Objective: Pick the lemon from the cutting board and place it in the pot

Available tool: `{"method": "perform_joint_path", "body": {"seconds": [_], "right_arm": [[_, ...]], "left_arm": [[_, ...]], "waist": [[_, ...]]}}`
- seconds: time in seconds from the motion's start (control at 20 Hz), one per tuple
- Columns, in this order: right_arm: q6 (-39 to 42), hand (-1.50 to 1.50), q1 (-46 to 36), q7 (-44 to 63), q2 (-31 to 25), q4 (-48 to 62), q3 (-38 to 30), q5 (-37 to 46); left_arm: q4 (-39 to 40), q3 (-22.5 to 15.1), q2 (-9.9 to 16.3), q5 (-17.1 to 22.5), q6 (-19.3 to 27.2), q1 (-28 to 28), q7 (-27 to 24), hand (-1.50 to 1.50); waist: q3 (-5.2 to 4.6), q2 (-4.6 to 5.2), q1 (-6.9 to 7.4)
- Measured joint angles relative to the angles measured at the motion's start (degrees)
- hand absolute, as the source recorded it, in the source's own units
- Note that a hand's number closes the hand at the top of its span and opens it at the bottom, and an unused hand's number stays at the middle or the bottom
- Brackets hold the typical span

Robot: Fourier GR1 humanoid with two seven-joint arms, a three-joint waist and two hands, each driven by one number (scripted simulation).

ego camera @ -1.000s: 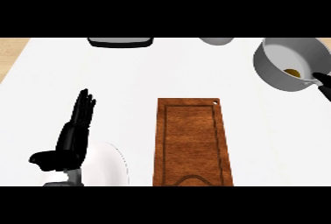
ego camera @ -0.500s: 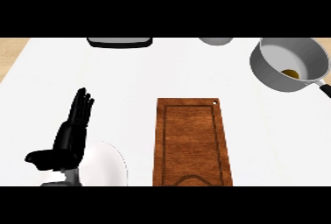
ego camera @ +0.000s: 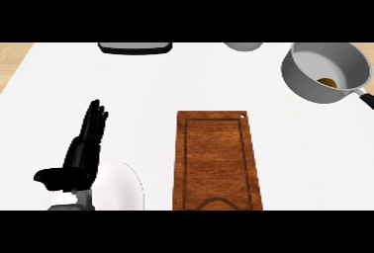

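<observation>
The left hand [ego camera: 82,148] shows near the front left corner of the white counter [ego camera: 146,94]. Its black fingers [ego camera: 93,121] are straight and close together, pointing toward the far edge, with the thumb stuck out to the left; nothing is held in it. The grey forearm comes in from the lower edge of the view just below it. Just to the right of the hand's heel, at the front edge of the counter, lies a white rounded object [ego camera: 120,185], partly cut off by the lower edge; what it is cannot be told.

At the far edge, left of the middle, sits a dark flat object with a pale top [ego camera: 136,47], only partly in view.

In the middle of the counter lies the cutting board [ego camera: 217,160], brown wood, long side running from the front edge toward the far edge, with a groove around its border and a small hole at its far right corner. Its top surface is bare.

At the far edge, right of the middle, a grey rounded object [ego camera: 243,46] is mostly cut off.

In the far right corner stands the pot [ego camera: 301,69], grey, with a dark handle pointing toward the right edge. Inside it, against the right side of the bottom, rests the lemon [ego camera: 327,82], a small yellowish shape.

The right hand shows nowhere in the view.
</observation>
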Motion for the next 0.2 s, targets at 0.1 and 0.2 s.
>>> {"method": "perform_joint_path", "body": {"seconds": [0.1, 0.2], "right_arm": [[0.0, -1.50, 0.8, -0.5, -1.5, 0.4, -1.0, -1.5], [0.4, -1.50, 1.7, -1.6, -2.6, 1.5, -2.1, -3.3]], "left_arm": [[1.0, 0.1, -0.2, 0.0, 0.0, -0.3, -0.7, 0.00], [0.9, 0.6, 0.2, 0.3, -0.5, -0.7, -0.4, 0.00]], "waist": [[0.02, 0.02, -0.02], [0.00, 0.02, 0.02]]}}
